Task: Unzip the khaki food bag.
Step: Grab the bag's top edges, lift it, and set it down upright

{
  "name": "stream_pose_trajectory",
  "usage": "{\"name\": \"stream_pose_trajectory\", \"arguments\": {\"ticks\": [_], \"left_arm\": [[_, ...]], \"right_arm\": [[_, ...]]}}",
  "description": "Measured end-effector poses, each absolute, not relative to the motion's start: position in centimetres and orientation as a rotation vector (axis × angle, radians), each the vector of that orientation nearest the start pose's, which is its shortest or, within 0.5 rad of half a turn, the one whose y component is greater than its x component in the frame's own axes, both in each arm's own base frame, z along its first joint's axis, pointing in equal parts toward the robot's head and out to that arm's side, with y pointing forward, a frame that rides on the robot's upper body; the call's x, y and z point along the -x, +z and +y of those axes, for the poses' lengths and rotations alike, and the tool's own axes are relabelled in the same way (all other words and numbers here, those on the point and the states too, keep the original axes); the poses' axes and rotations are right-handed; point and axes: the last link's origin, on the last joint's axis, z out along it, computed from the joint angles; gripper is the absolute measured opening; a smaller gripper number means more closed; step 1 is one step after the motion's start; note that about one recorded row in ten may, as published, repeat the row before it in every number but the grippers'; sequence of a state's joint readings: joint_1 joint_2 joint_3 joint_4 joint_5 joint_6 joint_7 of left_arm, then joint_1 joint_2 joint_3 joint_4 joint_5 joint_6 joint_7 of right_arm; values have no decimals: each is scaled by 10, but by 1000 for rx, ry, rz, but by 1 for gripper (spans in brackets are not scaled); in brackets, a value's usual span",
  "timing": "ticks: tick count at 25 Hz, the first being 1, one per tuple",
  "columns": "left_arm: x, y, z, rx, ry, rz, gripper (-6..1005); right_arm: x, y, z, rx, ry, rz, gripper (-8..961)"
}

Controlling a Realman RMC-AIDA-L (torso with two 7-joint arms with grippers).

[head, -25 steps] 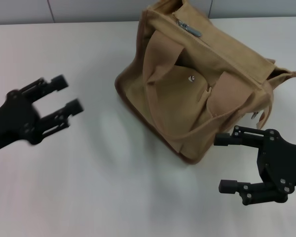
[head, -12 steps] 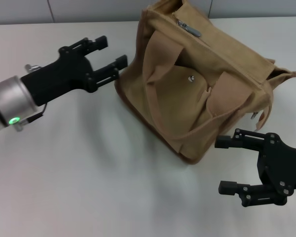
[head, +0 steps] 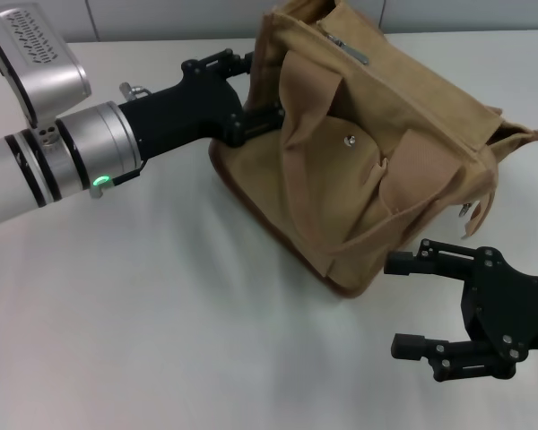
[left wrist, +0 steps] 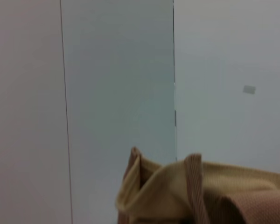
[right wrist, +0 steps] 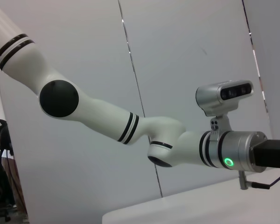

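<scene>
The khaki food bag (head: 403, 152) stands on the white table at the back middle, tan canvas with brown trim and a front pocket with a metal snap (head: 348, 140). Its top zipper's pull (head: 345, 50) lies near the bag's left end. My left gripper (head: 255, 90) is open at that left end, with one finger on each side of the bag's upper edge and against the strap handle (head: 296, 90). The bag's top edge shows in the left wrist view (left wrist: 186, 186). My right gripper (head: 394, 305) is open and empty above the table, just in front of the bag's right corner.
The white table (head: 179, 305) stretches out in front and to the left of the bag. A grey wall (head: 161, 18) runs along the back edge. The right wrist view shows my left arm (right wrist: 177, 144) against the wall.
My left arm has swept right and back from the table's left side to the bag's left end, and the near strap handle has shifted right. The right gripper has barely moved.
</scene>
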State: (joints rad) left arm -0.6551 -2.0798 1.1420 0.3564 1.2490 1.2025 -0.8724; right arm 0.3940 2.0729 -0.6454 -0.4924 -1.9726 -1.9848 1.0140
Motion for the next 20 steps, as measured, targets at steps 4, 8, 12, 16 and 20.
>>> {"name": "stream_pose_trajectory", "arguments": {"ticks": [4,8,12,16,20], "left_arm": [[209,-51,375,2439,-877,-214,671],[213,-52,368,2416,-895,-204,631],[214,-51,367,2407,-903,-210,481],[213,-52,366,2411,-907,-207,322],[212,-51,366,2403,-924,-207,156]], "right_arm": [[-270,-4,233,2850,1186,332,840],[-271,-4,232,2847,1185,334,840],[-271,-5,233,2841,1178,336,840],[-272,-5,234,2836,1172,339,841],[-272,-5,234,2834,1171,341,841]]}}
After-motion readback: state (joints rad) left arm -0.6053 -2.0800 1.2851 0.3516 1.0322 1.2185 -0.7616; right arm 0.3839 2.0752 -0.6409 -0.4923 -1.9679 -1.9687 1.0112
